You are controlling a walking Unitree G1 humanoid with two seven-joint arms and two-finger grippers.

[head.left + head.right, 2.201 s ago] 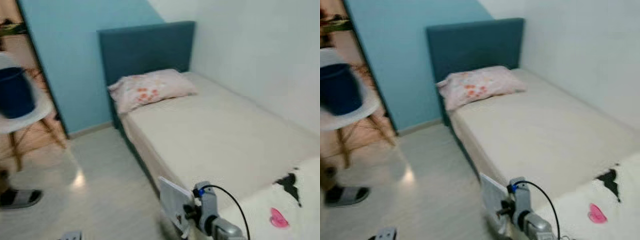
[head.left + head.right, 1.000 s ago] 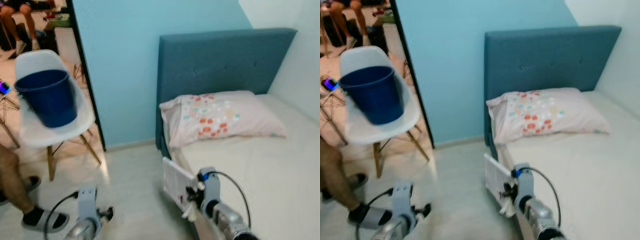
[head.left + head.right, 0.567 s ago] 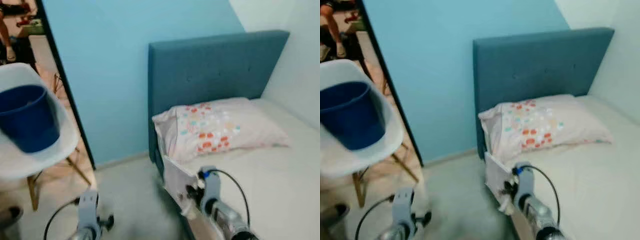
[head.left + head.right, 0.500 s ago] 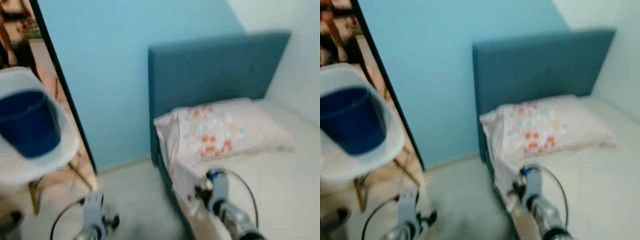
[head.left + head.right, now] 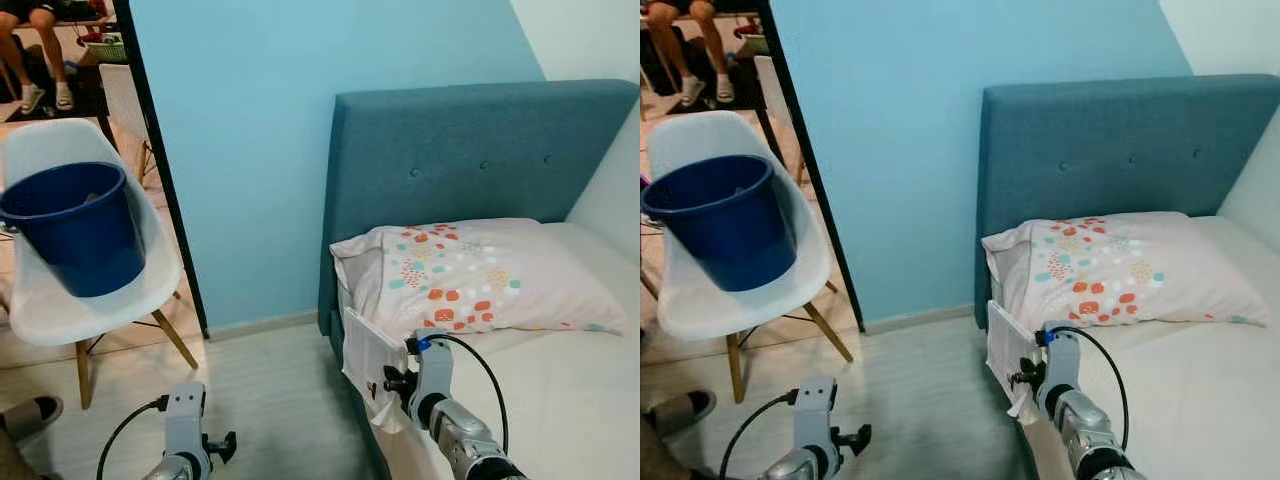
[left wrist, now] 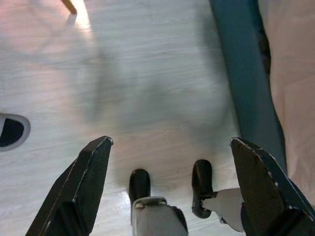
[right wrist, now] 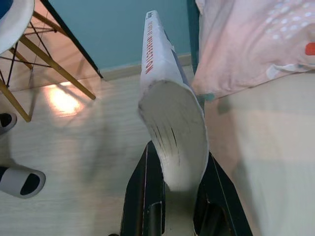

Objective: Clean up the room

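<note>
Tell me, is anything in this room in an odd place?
Yes. A blue bucket sits tilted on the seat of the white chair, which is no usual place for it. The right claw holds a book beside the bed, near the pillow.

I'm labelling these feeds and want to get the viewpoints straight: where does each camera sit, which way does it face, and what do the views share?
Left eye view: on the head, looking forward and down at the bed, pillow and blue bucket on the white chair; both arms show at the bottom.
Right eye view: the same scene, slightly offset.
Left wrist view: looks along the open left gripper down at the floor.
Right wrist view: looks along the right gripper, shut on a book.
Shared: book, pillow and chair.
</note>
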